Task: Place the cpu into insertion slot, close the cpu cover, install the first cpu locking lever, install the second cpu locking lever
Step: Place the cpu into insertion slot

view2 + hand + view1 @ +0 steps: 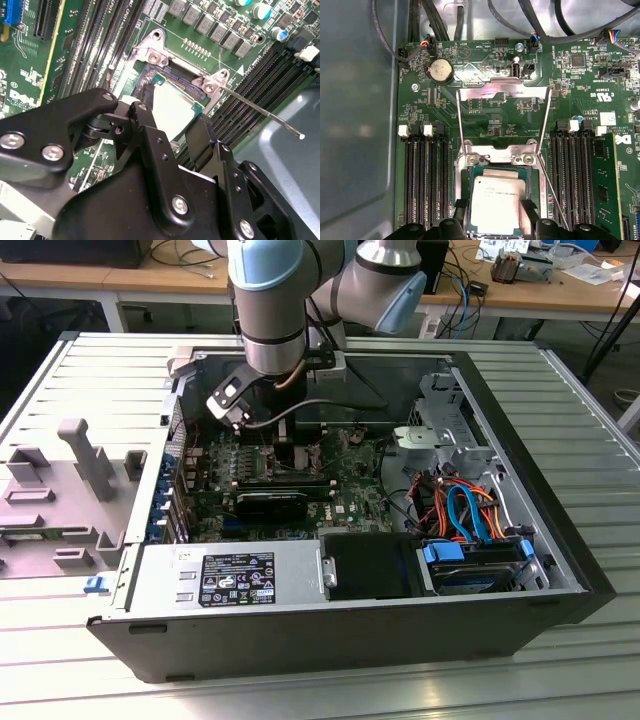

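The cpu [497, 202] lies in the insertion slot [458, 187], slightly skewed, with the fingers [527, 215] pinching its two opposite edges. The cpu cover [502, 91] stands flipped open at the slot's hinge end. Released askew, the chip may sit proud and bend the slot's pins.

Faint lines of print cross the metal top of the cpu [497, 195] between the fingers of the end effector [495, 214], too faint to make out. Beyond the end effector, white silkscreen lettering and a certification mark [606, 96] stand on the green motherboard [580, 80], with a small white sticker [607, 118] nearby. A white triangle [240, 70] marks the board close beside the end effector. Well apart from it, a black-and-white label [238, 578], perhaps rating print and symbols, sits on the silver power supply box [165, 580].
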Robot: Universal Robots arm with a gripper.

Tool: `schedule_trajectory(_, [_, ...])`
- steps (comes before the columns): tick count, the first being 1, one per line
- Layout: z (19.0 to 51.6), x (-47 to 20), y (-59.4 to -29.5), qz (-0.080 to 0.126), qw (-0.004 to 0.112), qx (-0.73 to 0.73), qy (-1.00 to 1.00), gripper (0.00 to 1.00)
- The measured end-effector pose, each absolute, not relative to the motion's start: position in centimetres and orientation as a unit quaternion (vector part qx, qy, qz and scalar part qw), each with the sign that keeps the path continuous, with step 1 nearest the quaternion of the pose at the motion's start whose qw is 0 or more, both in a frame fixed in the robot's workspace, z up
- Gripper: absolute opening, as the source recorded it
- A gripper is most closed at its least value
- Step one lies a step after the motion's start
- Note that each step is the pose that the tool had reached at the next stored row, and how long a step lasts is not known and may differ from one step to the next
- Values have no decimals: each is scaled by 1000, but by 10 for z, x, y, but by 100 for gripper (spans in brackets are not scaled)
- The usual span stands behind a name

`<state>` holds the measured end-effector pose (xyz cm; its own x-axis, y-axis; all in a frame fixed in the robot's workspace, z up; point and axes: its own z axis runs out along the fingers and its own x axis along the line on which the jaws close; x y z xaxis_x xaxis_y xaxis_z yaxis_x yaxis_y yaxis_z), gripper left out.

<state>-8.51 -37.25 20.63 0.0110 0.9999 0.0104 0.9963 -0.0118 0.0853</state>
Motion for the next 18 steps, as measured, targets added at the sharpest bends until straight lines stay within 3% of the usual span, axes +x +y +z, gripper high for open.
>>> schedule_trajectory(15, [206,-85,-373,22,38,706,707,52])
schedule_trajectory(18, [225,-85,-373,22,38,706,707,52])
